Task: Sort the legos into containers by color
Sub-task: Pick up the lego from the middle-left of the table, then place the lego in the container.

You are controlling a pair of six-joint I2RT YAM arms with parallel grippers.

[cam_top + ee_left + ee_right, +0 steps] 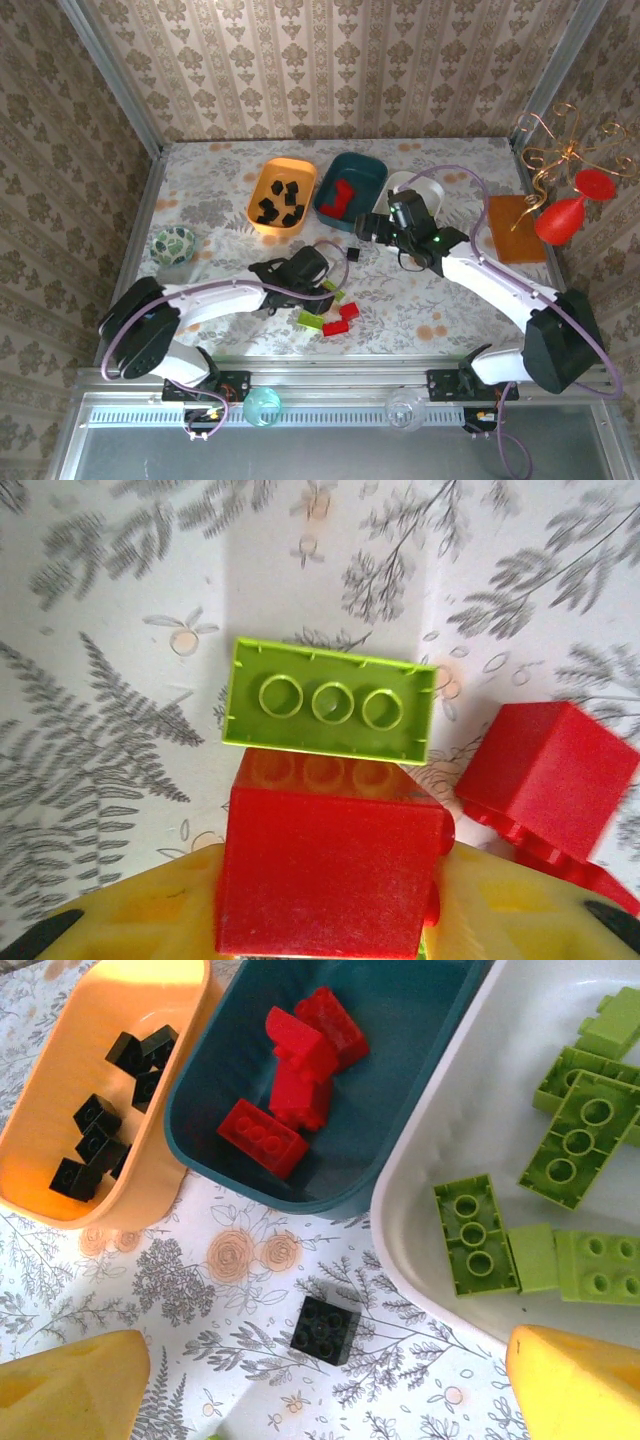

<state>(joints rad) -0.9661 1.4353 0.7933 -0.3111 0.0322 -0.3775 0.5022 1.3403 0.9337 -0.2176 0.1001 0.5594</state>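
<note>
Left end effector (330, 920) pinches a red brick (330, 870), a lime brick (328, 700) just beyond; its fingers are cut off at the view's lower edge; right end effector (320, 1390) hangs spread wide, empty, over a black brick (326, 1329) on the desk (240, 1260) beside the teal tub (420, 1020).

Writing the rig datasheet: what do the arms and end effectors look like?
Both the left arm and right arm have white links, black joints and bases, and a lilac cable looping along each. A green light glows on the right wrist. The left end effector and right end effector have yellow fingers, blunt and wedge-shaped.
</note>
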